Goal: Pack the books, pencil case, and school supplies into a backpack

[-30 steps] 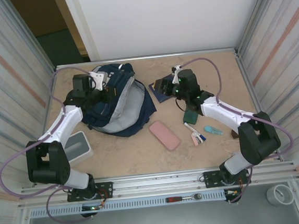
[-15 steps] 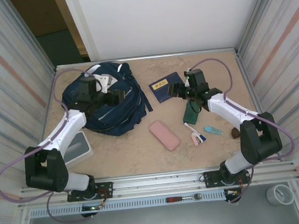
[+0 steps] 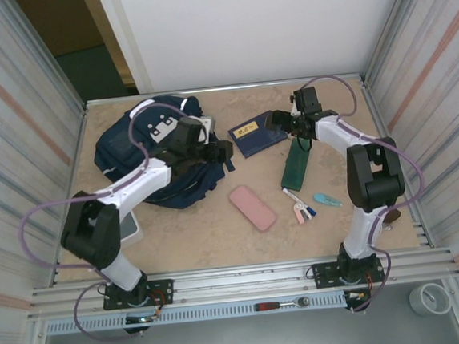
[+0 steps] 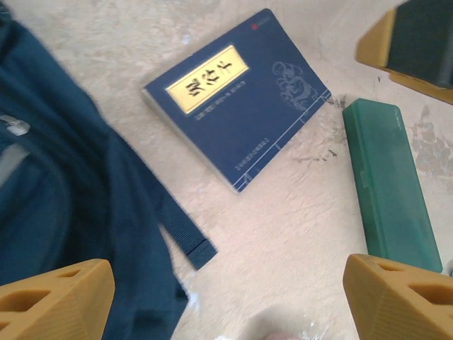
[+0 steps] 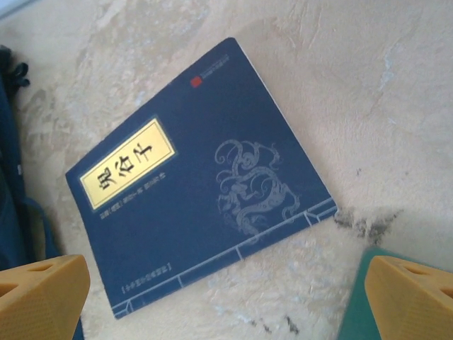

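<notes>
The left arm has swung in toward the book point(image 3: 254, 133): the left gripper point(image 3: 220, 151) has crossed over the backpack point(image 3: 131, 152), the right gripper point(image 3: 282, 124) has shifted to the book's right side, and both sets of jaws have widened. Nearest the bases, a pink pouch point(image 3: 252, 207) and the school supplies point(image 3: 300, 206) are lying loose on the table point(image 3: 219, 237). Farther back, a green case point(image 3: 296, 164) is lying flat just beside the book. Both jaws are standing wide open, gripping nothing. Book is lying cover-up on the table, outside the backpack, between the two grippers.
</notes>
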